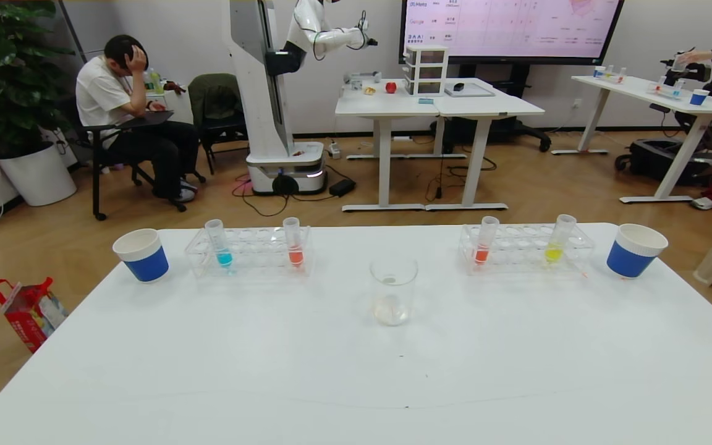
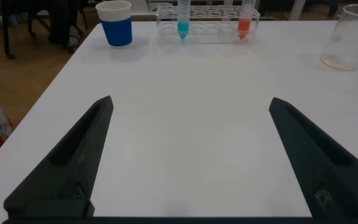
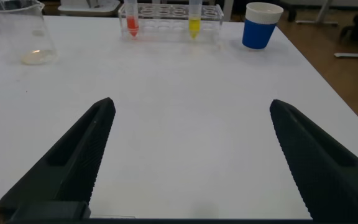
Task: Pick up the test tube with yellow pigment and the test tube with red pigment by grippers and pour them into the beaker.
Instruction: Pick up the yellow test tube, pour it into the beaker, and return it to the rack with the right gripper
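Note:
The yellow tube (image 1: 556, 246) stands in the right clear rack (image 1: 526, 248), with a red tube (image 1: 484, 247) at that rack's left end. A second red tube (image 1: 294, 248) stands in the left rack (image 1: 249, 250). The clear beaker (image 1: 393, 290) stands upright mid-table between the racks. Neither gripper shows in the head view. My left gripper (image 2: 191, 106) is open and empty over bare table, well short of the left rack (image 2: 207, 23). My right gripper (image 3: 191, 107) is open and empty, well short of the yellow tube (image 3: 194, 23) and red tube (image 3: 131, 22).
A tube with blue liquid (image 1: 221, 248) stands in the left rack. Blue paper cups stand at the far left (image 1: 142, 254) and far right (image 1: 635, 250) of the white table (image 1: 356, 371). A red bag (image 1: 29, 309) lies on the floor at the left.

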`<action>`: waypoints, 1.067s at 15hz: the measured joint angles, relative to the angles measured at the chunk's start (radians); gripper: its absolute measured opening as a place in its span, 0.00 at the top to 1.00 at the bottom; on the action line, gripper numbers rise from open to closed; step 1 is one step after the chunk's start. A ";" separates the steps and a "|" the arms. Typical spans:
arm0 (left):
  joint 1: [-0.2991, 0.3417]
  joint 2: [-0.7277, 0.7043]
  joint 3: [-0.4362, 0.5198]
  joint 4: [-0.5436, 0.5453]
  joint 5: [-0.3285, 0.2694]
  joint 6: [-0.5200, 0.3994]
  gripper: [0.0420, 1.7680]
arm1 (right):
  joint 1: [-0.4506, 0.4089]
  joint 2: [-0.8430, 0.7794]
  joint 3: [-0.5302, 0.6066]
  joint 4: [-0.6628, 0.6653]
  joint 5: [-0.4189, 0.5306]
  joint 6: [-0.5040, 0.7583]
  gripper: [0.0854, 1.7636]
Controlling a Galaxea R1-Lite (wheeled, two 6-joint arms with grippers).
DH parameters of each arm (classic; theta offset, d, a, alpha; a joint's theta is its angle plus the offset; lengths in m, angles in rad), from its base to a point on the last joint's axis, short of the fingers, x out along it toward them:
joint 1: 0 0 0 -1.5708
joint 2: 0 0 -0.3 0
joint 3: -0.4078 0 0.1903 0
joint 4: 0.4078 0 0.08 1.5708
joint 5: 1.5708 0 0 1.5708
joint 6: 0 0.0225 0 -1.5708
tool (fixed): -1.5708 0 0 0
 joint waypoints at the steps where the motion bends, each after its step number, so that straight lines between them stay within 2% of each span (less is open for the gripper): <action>1: 0.000 0.000 0.000 0.000 0.000 0.000 0.01 | 0.000 0.001 0.000 0.000 0.003 -0.015 0.02; 5: 0.000 0.000 0.000 0.000 0.001 0.000 0.01 | 0.000 0.034 -0.059 0.001 0.037 -0.022 0.02; 8: 0.000 0.000 0.000 0.000 0.002 0.000 0.01 | 0.002 0.119 -0.137 -0.027 0.041 -0.015 0.02; 13: 0.000 0.000 0.000 0.000 0.002 0.000 0.01 | 0.024 0.439 -0.291 -0.213 0.041 0.014 0.02; 16: 0.000 0.000 0.000 0.000 0.002 0.000 0.01 | 0.026 0.701 -0.344 -0.402 0.042 0.014 0.02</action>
